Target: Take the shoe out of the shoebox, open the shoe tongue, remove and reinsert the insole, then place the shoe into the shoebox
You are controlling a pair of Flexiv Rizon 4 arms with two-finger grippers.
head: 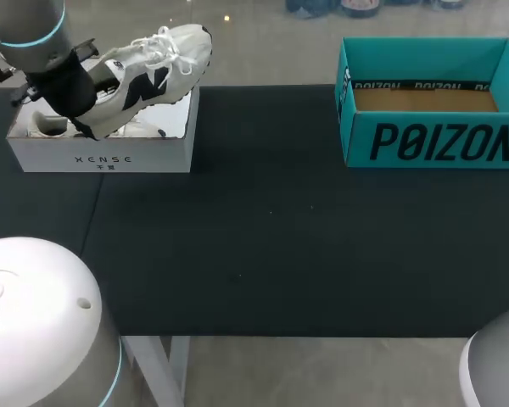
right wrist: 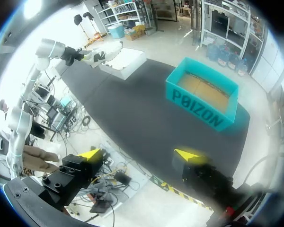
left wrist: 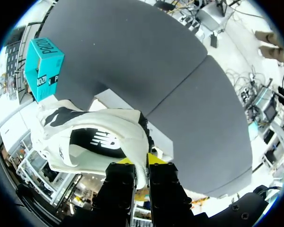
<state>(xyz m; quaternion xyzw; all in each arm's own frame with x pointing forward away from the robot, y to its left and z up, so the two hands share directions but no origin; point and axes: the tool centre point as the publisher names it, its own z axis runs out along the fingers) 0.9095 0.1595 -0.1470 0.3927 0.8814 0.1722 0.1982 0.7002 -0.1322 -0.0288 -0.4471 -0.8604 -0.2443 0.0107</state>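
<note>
At the worktop's (head: 263, 246) far left corner, a white box (head: 102, 158) is set with its open top up. Over it a white shoe (head: 148, 72) with dark side markings is held tilted, with the toe raised toward the far edge and the heel lower, above the box. Whether the sole touches the box's rim cannot be told. The shoe's heel collar is pinched by the left tool (left wrist: 142, 164). Its two fingers are pressed close together on the collar from both sides, one inside the shoe and one outside, as seen in the left wrist view.

At the far right corner a teal box (head: 433, 142) is placed, open upward, with a brown cardboard floor showing inside. The two boxes are well apart, with dark worktop between them.

The right tool (right wrist: 139, 155) is held off the worktop's near edge, far from both boxes. Its fingers are spread wide and nothing is gripped between them. Only a part of the right arm (head: 496, 369) is seen in the head view, at the near right corner.
</note>
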